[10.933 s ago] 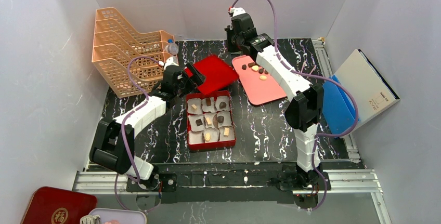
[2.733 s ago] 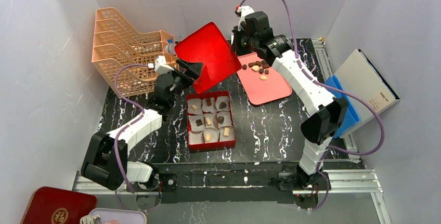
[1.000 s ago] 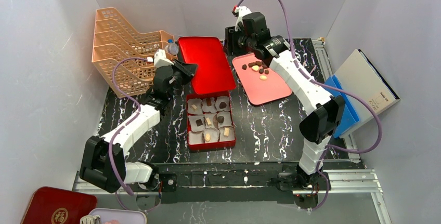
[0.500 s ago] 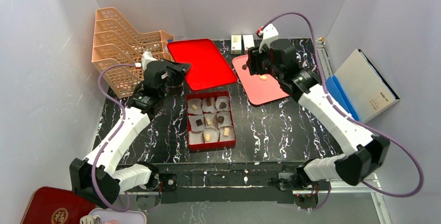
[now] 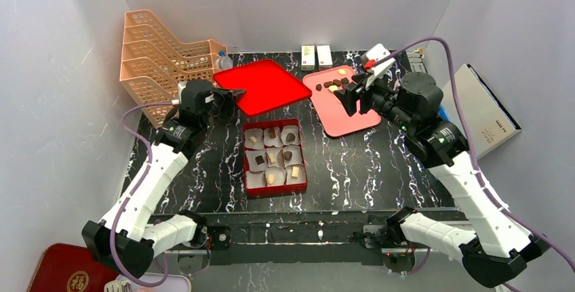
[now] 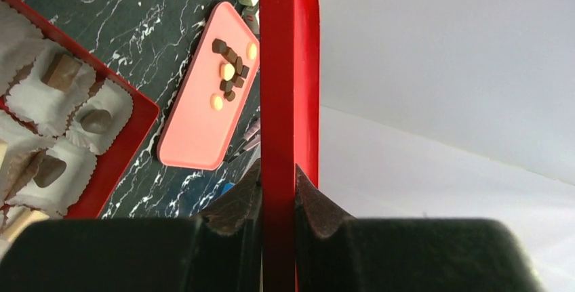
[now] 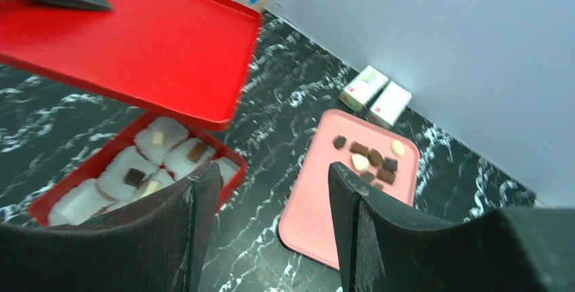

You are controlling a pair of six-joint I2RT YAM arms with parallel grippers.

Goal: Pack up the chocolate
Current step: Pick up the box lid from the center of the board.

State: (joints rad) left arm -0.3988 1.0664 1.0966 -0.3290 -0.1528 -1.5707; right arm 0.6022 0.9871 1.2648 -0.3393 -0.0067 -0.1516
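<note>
White walls [image 5: 271, 1] enclosed a black marbled desk [image 5: 352, 170]. Mid-desk sat one red box [image 5: 274, 192] with nine paper cups [image 5: 256, 179], eight of them holding chocolate [image 5: 287, 155]. About nine more pieces lay loose on one pink tray [image 5: 346, 121] near the far right edge. Two cartons [image 5: 308, 56] stood at the far edge and one orange rack [image 5: 159, 55] in the far left corner. Left fingers [image 6: 234, 204] were clamped on one raised red lid [image 5: 264, 85]. Right fingers [image 7: 169, 224] stood apart over the tray, gripping nothing.
</note>
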